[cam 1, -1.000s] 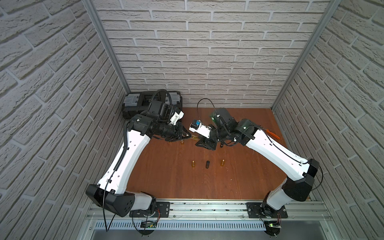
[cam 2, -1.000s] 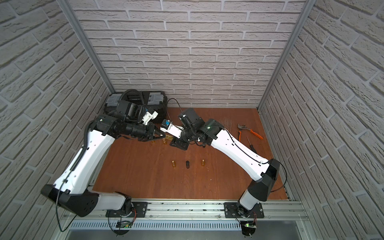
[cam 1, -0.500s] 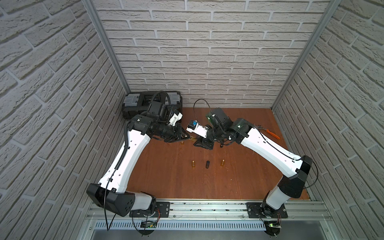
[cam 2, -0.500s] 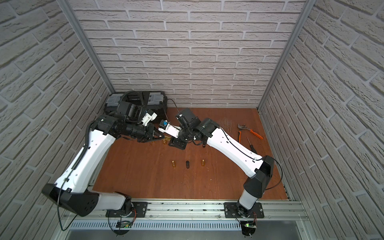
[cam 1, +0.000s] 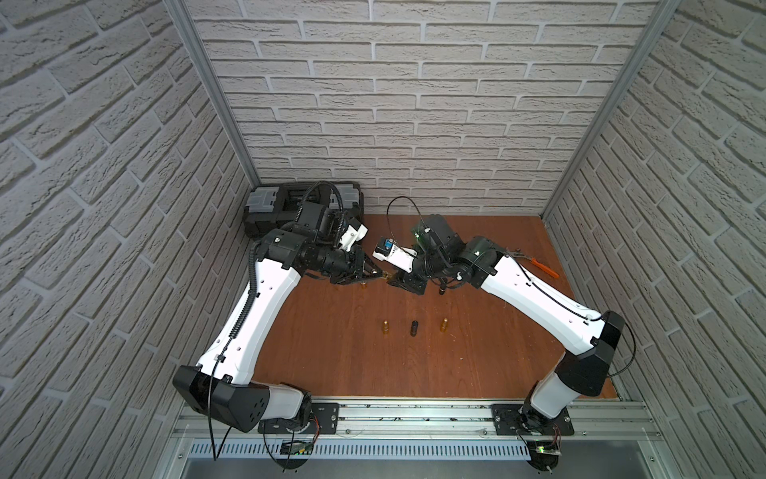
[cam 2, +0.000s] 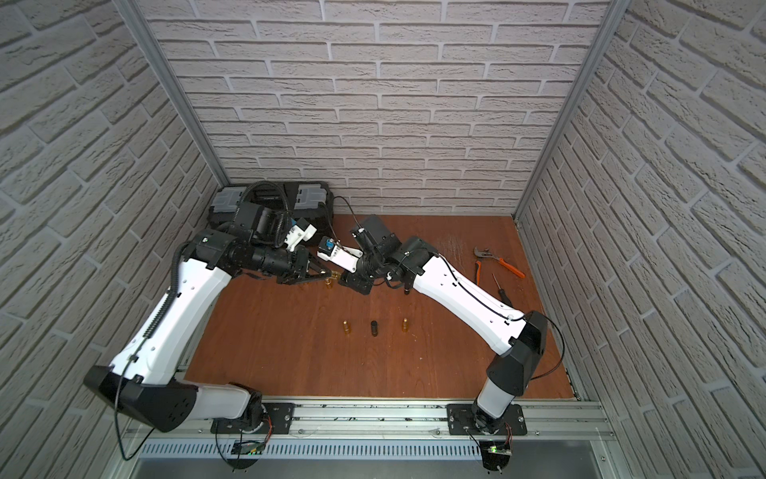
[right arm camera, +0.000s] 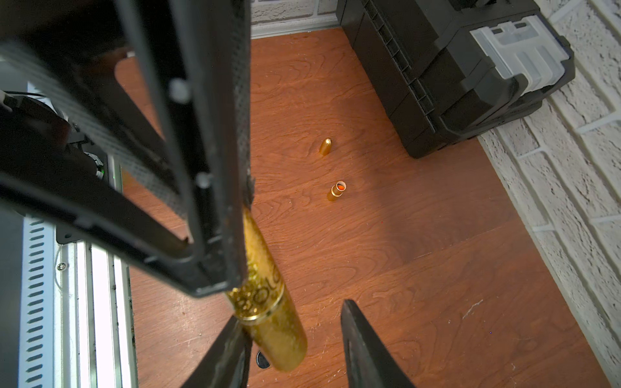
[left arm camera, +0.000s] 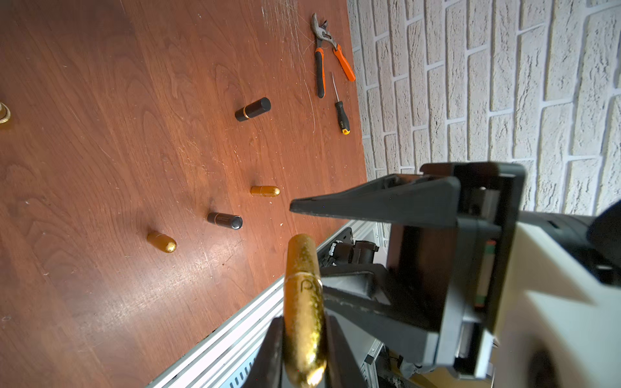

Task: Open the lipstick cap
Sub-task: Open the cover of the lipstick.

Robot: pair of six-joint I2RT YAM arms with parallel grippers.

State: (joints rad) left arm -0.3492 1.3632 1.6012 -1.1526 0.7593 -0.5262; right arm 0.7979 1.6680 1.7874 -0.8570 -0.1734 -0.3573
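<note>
A gold glitter lipstick [left arm camera: 304, 312] is held level above the table, and my left gripper [left arm camera: 304, 336] is shut on its lower body. In both top views the lipstick [cam 1: 386, 274] [cam 2: 335, 273] is a small gold speck between the two grippers. In the right wrist view its cap end [right arm camera: 279, 336] sticks out past the gold ring and lies between the fingers of my right gripper [right arm camera: 292, 315]. One right finger [right arm camera: 232, 349] is against the cap. A wide gap separates the cap from the opposite finger [right arm camera: 363, 346], so this gripper is open.
Two gold lipsticks [cam 1: 386, 326] [cam 1: 443, 325] and a black one [cam 1: 413, 327] stand mid-table. An uncapped gold base [right arm camera: 337, 191] and a gold cap [right arm camera: 325, 146] sit near the black toolbox [cam 1: 302, 207]. Orange pliers [cam 2: 499, 263] and a screwdriver [cam 2: 503, 292] lie at the right.
My right arm has shifted left toward the left gripper, bringing its fingers around the lipstick's cap end. The left gripper has kept hold of the lipstick, almost still.
</note>
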